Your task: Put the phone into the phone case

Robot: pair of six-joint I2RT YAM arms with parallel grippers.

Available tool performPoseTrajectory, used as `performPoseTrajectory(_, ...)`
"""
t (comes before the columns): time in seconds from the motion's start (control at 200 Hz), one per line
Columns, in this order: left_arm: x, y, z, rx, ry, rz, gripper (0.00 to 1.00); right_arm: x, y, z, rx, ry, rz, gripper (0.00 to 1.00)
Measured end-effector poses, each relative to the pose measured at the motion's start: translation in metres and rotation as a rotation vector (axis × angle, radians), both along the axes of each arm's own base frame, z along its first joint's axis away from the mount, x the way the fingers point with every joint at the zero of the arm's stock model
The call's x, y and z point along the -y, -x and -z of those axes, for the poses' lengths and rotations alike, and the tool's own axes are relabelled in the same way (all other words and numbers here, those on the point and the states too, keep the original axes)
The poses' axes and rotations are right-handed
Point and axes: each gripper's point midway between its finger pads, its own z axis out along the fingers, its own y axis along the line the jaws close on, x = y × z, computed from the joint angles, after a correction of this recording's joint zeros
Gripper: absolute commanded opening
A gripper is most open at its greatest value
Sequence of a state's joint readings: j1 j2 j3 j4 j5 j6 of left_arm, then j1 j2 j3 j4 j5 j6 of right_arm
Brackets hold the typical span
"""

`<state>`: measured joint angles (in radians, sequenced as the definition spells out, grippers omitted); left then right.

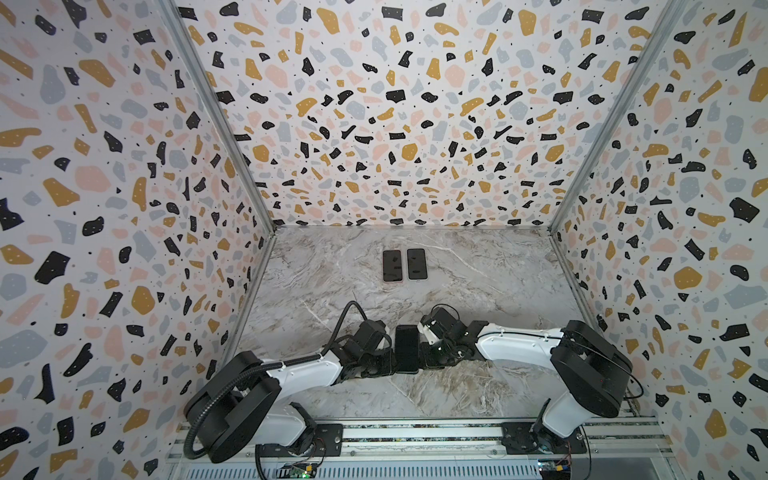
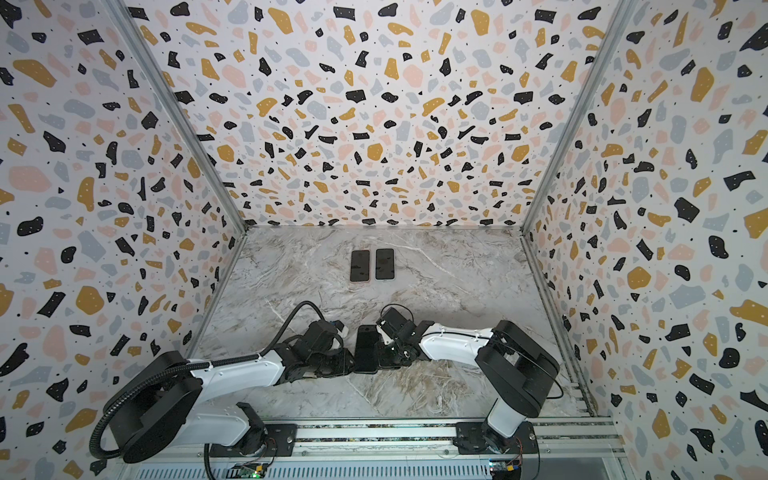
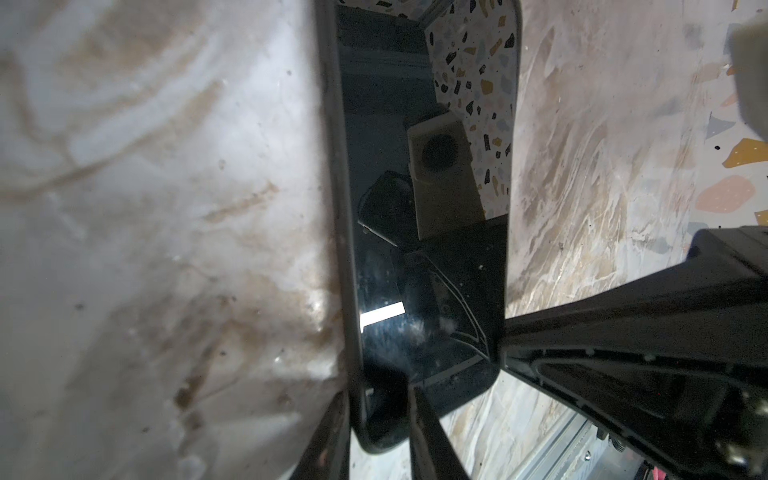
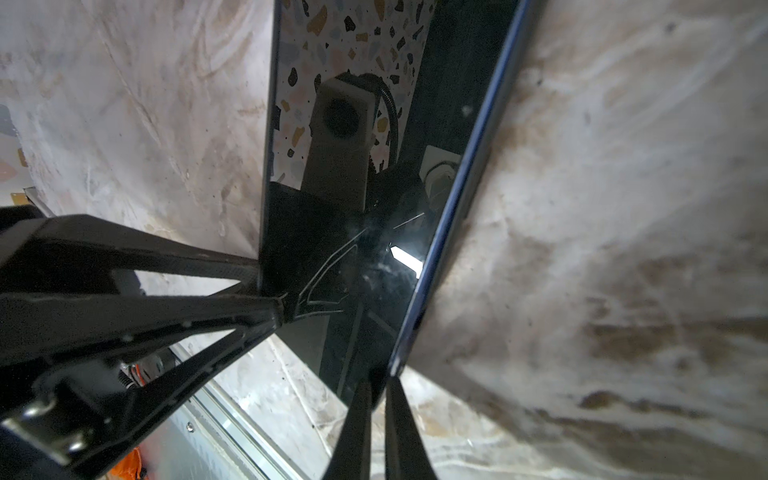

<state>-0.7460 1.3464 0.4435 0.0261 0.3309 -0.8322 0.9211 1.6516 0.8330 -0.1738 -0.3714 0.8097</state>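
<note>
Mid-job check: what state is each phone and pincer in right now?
Near phone: screen up, dark, being clamped from both sides.
Left pincer: closing on near phone.
Right pincer: shut on near phone.
Far left phone: flat, dark, untouched.
Far right phone: flat, dark, untouched.

Ours: left arm (image 1: pixel 303 368) low, reaching inward, left gripper (image 3: pixel 374 409) open narrowly; right arm (image 1: pixel 519 343) mirrored, right gripper (image 4: pixel 378 388) pinched tight.

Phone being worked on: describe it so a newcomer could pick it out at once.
On the marble table, look to the middle of the near side. The phone lies between the left hand and right hand, one at each long edge. The far pair lie untouched side by side with pale rims; this one is all dark.
</note>
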Motion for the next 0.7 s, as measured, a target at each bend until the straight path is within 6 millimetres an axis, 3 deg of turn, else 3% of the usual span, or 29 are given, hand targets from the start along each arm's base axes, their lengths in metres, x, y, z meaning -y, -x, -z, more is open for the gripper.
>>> performPoseTrajectory(0.551, -0.0013, -0.0003, 0.0002, -0.006, 0.007, -0.017, 0.22, 0.0006, -0.0006, 0.0012, -0.033, -0.007, 0.018, 0.08)
performPoseTrajectory(0.701, -0.002, -0.0004, -0.0006, 0.001, 0.004, -0.013, 0.25, 0.0012, -0.0032, -0.008, -0.006, -0.02, 0.014, 0.09)
